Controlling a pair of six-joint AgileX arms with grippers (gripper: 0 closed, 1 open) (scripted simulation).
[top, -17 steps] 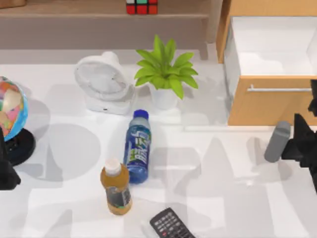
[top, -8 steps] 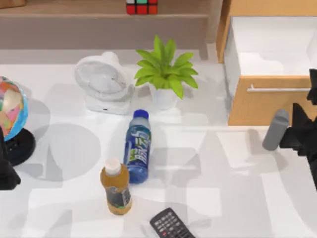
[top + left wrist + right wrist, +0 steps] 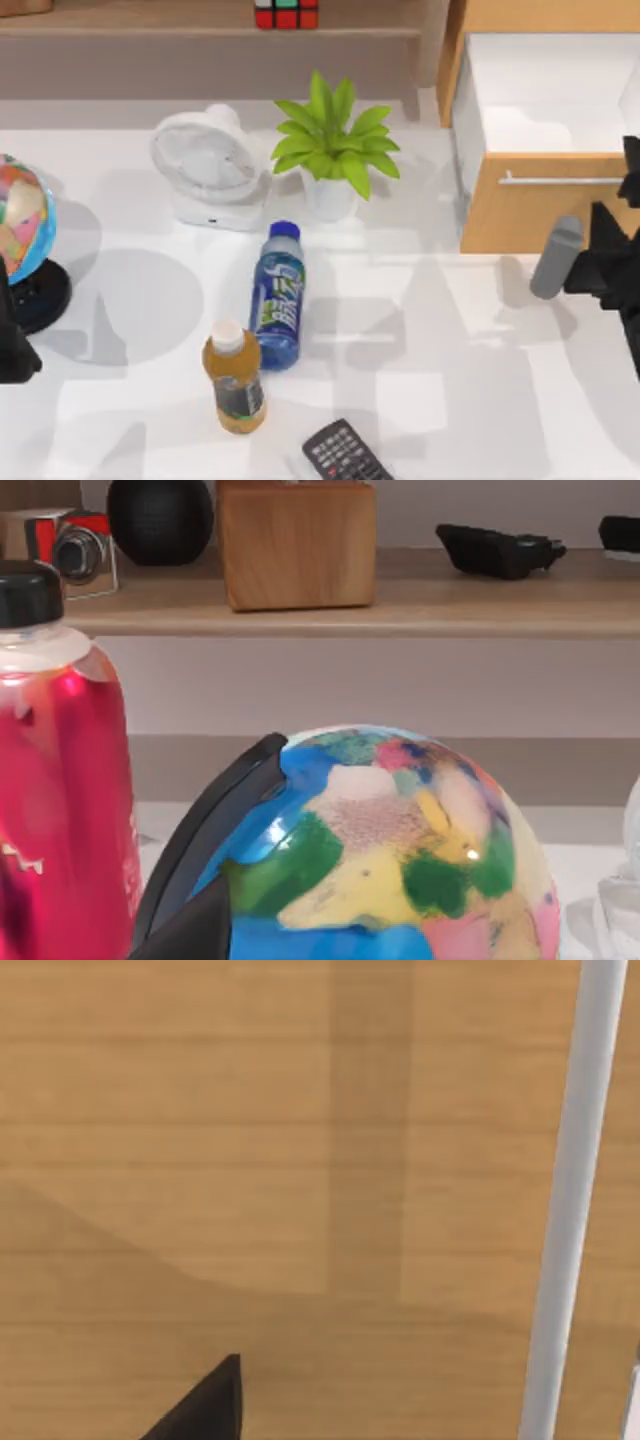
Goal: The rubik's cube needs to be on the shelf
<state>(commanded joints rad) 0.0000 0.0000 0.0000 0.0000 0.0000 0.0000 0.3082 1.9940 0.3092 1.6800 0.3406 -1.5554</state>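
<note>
The rubik's cube [image 3: 286, 13] rests on the shelf [image 3: 150, 20], at the far edge of the table a little left of the middle, showing red, green and white squares. Nothing touches it. My right gripper [image 3: 598, 265] hangs at the right side, just in front of the light-wood drawer cabinet and far from the cube. A dark part of my right gripper [image 3: 200, 1410] faces the cabinet's wooden front. My left gripper [image 3: 12, 350] is parked at the left edge beside the globe.
A white fan [image 3: 210, 165], a potted plant [image 3: 332, 150], a blue bottle [image 3: 278, 295], an orange bottle [image 3: 234, 378] and a remote [image 3: 345, 455] fill the middle. The globe [image 3: 22, 225] stands left. The drawer cabinet [image 3: 545, 200] with its silver handle [image 3: 565, 1210] stands right, a grey cylinder [image 3: 555, 258] before it.
My right gripper has drifted a little toward the drawer cabinet, and the grey cylinder beside it has moved the same way. The cube and the left arm have not moved.
</note>
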